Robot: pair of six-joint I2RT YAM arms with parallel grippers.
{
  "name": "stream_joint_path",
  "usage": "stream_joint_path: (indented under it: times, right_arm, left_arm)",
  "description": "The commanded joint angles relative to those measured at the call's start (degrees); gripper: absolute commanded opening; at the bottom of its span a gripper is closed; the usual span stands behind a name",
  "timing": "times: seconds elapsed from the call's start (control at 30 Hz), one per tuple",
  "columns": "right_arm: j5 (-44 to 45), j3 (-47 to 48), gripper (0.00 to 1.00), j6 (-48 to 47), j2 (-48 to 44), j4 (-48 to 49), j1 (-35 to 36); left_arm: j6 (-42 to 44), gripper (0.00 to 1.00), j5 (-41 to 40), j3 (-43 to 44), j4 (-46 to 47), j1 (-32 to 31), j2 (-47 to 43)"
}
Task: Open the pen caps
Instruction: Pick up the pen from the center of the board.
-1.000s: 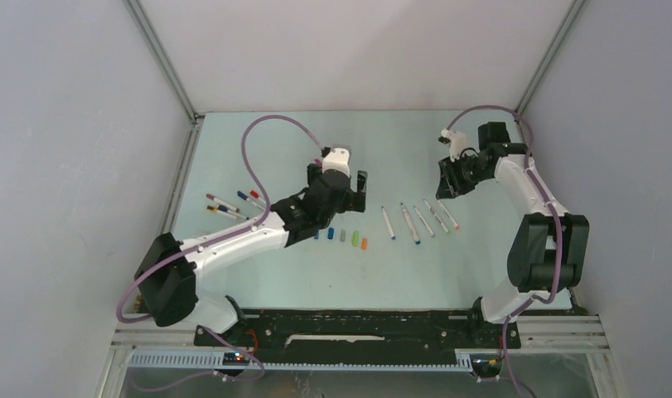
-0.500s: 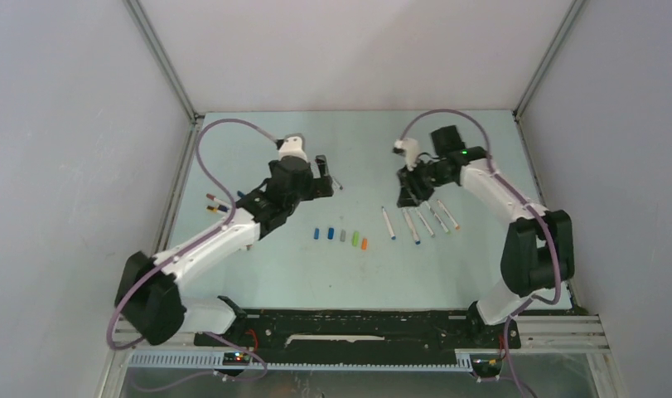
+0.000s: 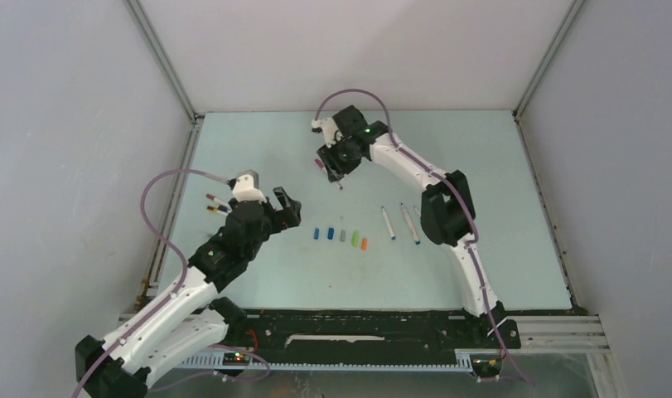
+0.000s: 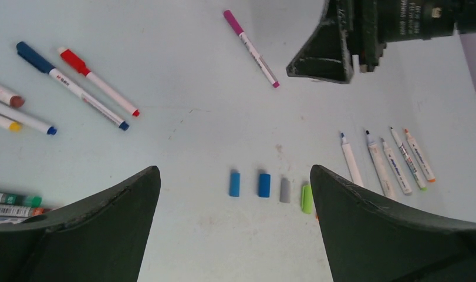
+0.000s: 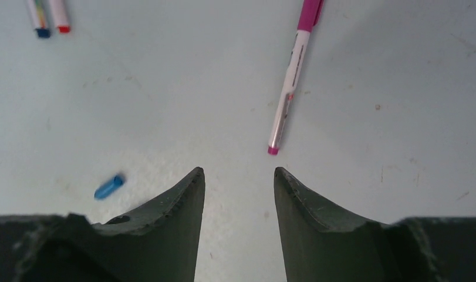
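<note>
Top view first. Can count five loose caps (image 3: 342, 235) in a row mid-worktop (image 3: 258, 141), plus a couple of bare pens (image 3: 388, 222) just right of them. Probably more bare ones hidden under the right arm. Also a bunch of capped pens (image 3: 220, 203) over by the left edge. So roughly halfway, judging by that. Left jaws spread wide near the capped bunch, gripping nothing. Right jaws hovering over a magenta pen (image 3: 340, 186) further back.

Left wrist next. Same story, just closer. Seeing four of the caps down on the worktop between the wide-open jaws, untouched. Counting five uncapped pens fanned out to the right. Over on the left, a blue pen (image 4: 74, 88) and a red pen (image 4: 100, 83) with caps on. A few more poking in at the edge, also capped as far as can be told. Magenta pen up top, capped too.

Right wrist last. Jaws partly apart with nothing between them. Magenta pen lying flat just past the tips, cap on the far end. Looks like the next one in line. One blue cap (image 5: 109, 187) off to the left.
</note>
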Motion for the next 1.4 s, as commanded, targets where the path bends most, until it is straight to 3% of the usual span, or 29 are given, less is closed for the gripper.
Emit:
stream_joint_path:
  times: [0.0,0.23,0.77,0.97,1.13,1.37]
  right_arm:
    - [12.6,9.5,0.50,6.8,5.5,-1.6,2.0]
    - [15.7,15.8,0.48,9.9,12.0,-1.4,2.0]
    - [16.6,17.2,0.29,8.8,17.6,-2.4,2.3]
    - [17.5,16.4,0.13,5.7,18.0,-4.1,2.5]
    - [18.6,9.4,0.04,2.1,13.5,-4.5,2.0]
    - [17.2,-12.1,0.05,0.9,1.4,-0.9,1.9]
  left_arm:
    - [-2.5,1.00,-3.6,-3.3,-0.5,0.3,-5.2]
    - [-2.2,1.00,-5.8,-5.5,1.0,0.3,-8.9]
    - [-2.3,1.00,-5.7,-6.1,3.0,0.2,-6.9]
    - [-2.8,1.00,-4.8,-6.4,3.3,0.2,-7.0]
    - [-3.5,1.00,-3.8,-6.7,4.0,0.3,-7.0]
    - [-4.3,1.00,-2.2,-7.2,5.6,0.2,-6.7]
